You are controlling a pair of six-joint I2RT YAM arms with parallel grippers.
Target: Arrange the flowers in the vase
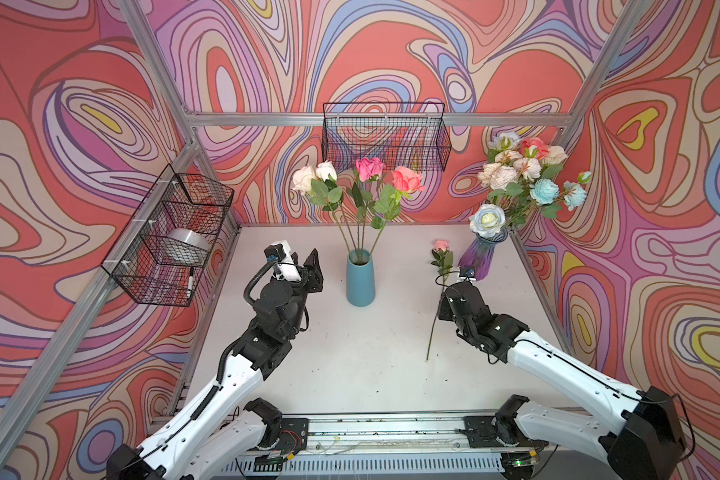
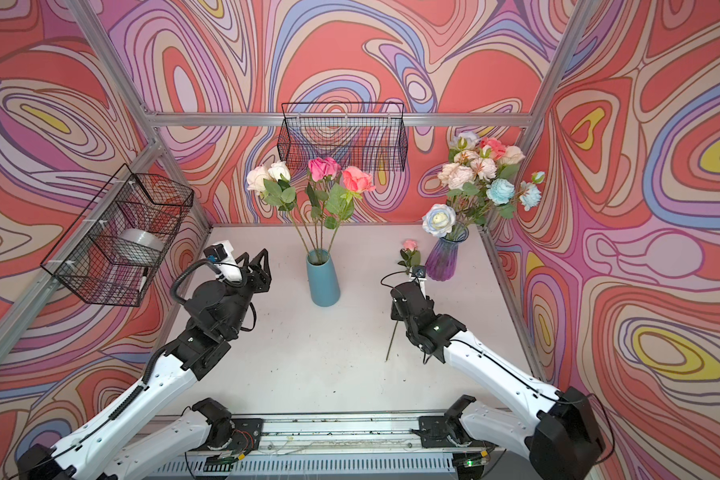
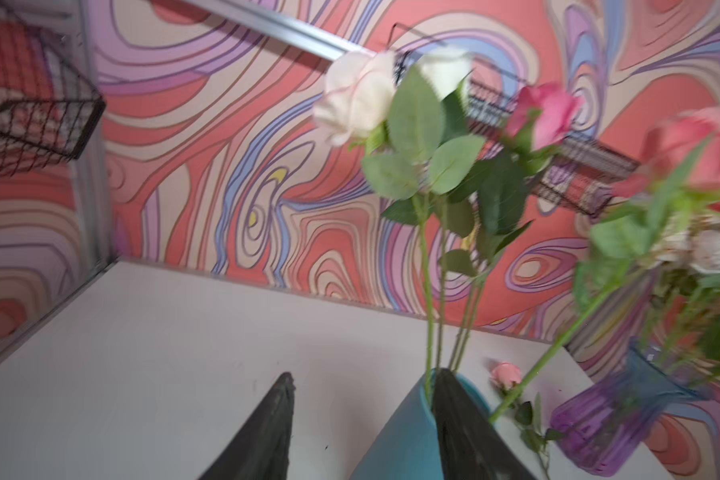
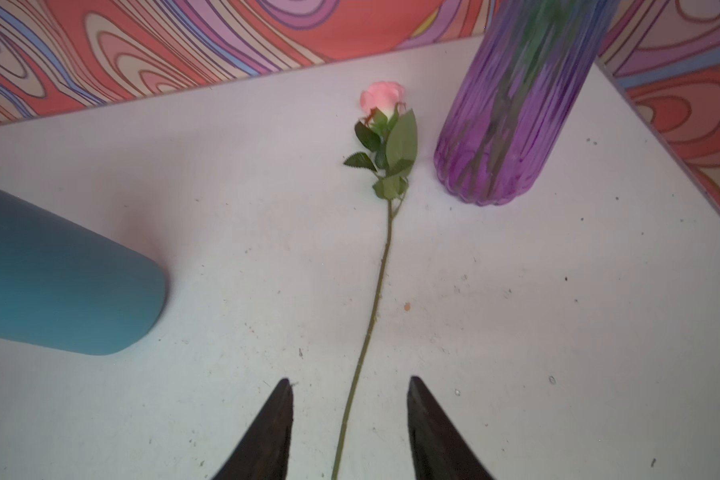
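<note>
A teal vase (image 1: 360, 282) (image 2: 323, 284) stands mid-table holding several flowers (image 1: 369, 166): cream, white, pink and coral roses. One pink rose (image 1: 441, 245) (image 4: 381, 97) lies flat on the table, its stem running toward the front. My right gripper (image 4: 349, 380) hovers open over that stem, one finger on each side, not touching it. Open and empty, my left gripper (image 1: 306, 257) (image 3: 364, 374) sits just left of the teal vase (image 3: 400, 440); one finger overlaps the rim in the left wrist view. A purple glass vase (image 1: 481, 257) (image 4: 512, 116) at the back right holds a full bouquet (image 1: 524, 174).
A black wire basket (image 1: 385, 137) hangs on the back wall, right behind the rose heads. Another wire basket (image 1: 171, 237) on the left wall holds a tape roll (image 1: 186, 245) and a marker. Aluminium frame posts edge the white table (image 1: 350, 365).
</note>
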